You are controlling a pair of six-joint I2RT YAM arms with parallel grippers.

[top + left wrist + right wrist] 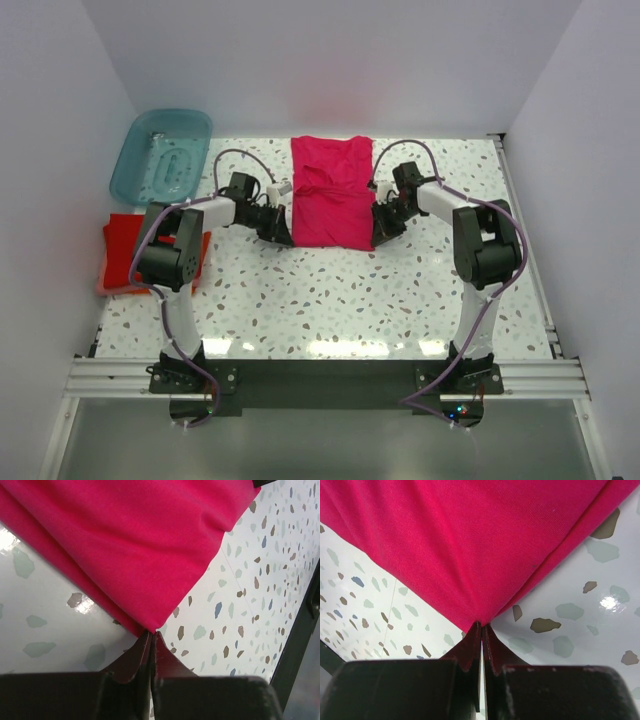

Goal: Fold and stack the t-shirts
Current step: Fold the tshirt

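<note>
Lying mid-table, the magenta-pink t-shirt point(332, 195) is being pinched at both near corners: the left one is being clamped by the left gripper point(278, 232), the right one by the right gripper point(383, 228). The red bin is being partly covered by the left arm point(165, 255) at the table's point(350, 300) left edge.
</note>
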